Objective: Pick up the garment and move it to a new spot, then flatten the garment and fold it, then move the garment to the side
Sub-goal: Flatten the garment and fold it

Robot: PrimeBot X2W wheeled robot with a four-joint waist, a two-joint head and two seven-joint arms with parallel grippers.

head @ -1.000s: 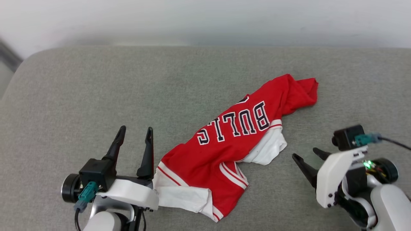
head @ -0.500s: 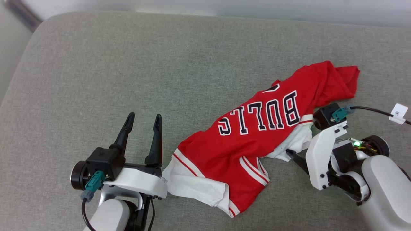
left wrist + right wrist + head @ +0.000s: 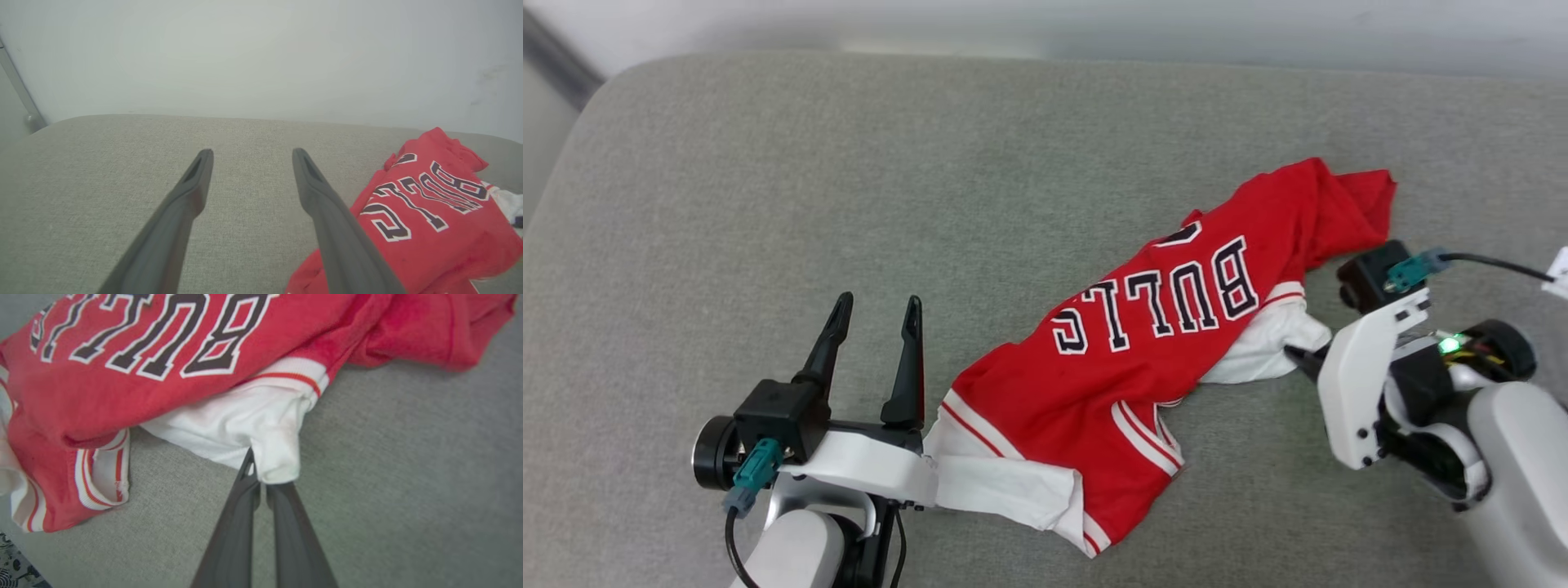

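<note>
Since my right gripper is clamped on just the tip of the shirt's white sleeve, on the cushion's right half toward the front edge, I reckon lifting could slip it free. Meanwhile my left gripper sits spread, empty, beside its near end.

The left gripper is sitting at 7 o'clock in the head view, fingers spread wide and pointing toward 12. The right gripper, at 4 o'clock, is pointing toward 10 and pinching the garment.
</note>
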